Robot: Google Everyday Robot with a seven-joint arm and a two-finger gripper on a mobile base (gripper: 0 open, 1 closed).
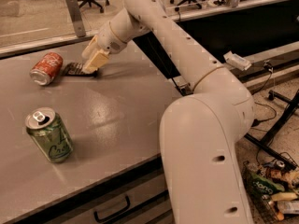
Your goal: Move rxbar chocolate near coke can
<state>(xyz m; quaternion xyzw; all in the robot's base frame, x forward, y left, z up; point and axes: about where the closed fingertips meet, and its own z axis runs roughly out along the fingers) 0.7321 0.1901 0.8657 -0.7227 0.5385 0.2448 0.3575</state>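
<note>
The coke can (46, 68), orange-red with white markings, lies on its side at the far left of the grey table (117, 111). The rxbar chocolate (74, 70), a flat dark bar, lies on the table just right of the can. My gripper (93, 63) is at the bar's right end, its pale fingers (97, 59) pointing down onto it. The arm reaches in from the right.
A green can (49, 135) stands upright near the table's front left. A rail and post (74, 15) run along the table's back edge. Office chairs stand beyond. A basket of snacks (273, 185) sits on the floor at the lower right.
</note>
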